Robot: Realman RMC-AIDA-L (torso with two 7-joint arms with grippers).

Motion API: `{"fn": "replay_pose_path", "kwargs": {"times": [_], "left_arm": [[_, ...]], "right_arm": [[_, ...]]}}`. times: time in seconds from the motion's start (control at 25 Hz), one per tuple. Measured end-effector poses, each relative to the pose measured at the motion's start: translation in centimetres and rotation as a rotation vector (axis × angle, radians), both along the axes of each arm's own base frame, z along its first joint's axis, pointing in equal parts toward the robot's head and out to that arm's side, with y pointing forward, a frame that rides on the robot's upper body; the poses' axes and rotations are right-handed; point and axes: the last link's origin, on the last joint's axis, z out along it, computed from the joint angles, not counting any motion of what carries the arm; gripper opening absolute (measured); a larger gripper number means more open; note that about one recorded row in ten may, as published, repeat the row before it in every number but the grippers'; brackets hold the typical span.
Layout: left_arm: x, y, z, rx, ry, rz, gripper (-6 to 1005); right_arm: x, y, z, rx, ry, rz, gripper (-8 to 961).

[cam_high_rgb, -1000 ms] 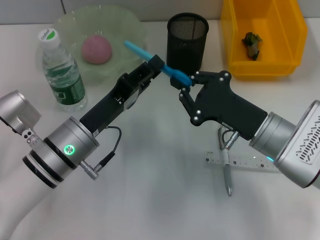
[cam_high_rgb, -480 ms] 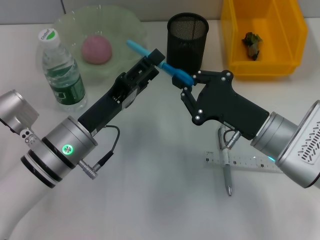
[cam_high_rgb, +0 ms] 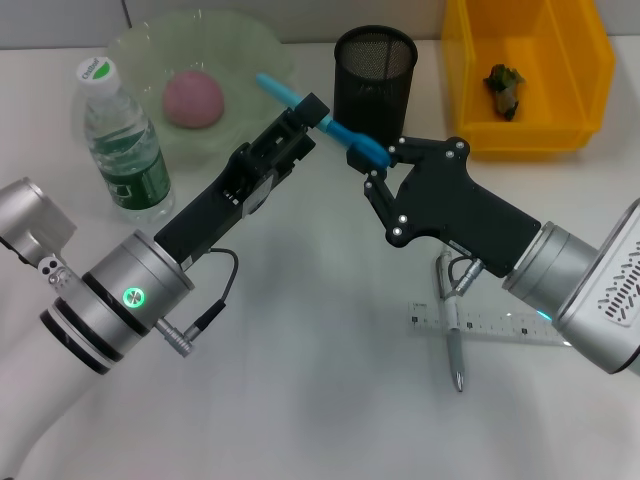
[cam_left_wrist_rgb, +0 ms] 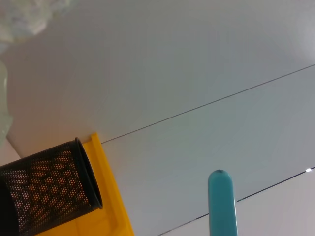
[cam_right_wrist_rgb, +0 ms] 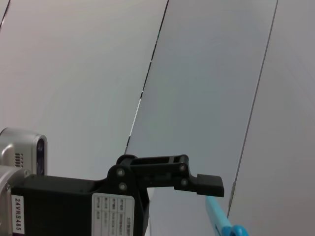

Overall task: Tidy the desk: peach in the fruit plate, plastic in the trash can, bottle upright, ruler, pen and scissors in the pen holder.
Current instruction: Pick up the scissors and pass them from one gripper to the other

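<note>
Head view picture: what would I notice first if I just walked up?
Probably the blue scissors held up in the air between the two black grippers, just in front of the black pen holder. The left gripper is open at their middle and the right gripper holds the handle end. Next, the pink peach in the green fruit plate, far left.

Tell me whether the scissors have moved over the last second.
Yes. The scissors, gripped by the right gripper, have shifted slightly up-table, closer to the pen holder; left gripper is alongside.
</note>
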Motion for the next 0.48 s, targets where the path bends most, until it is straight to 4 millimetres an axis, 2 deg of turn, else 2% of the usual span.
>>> {"fn": "replay_pose_path", "kwargs": {"times": [0.32, 0.48], "left_arm": [[-0.18, 0.07, 0.16, 0.019, 0.020, -0.008, 832], [-0.05, 0.04, 0.72, 0.088, 0.086, -0.095, 832]], "right_arm": [[0.00, -0.08, -0.01, -0.002, 0.001, 0.002, 84], [0.07, -0.17, -0.01, -0.002, 0.003, 0.000, 83]]}}
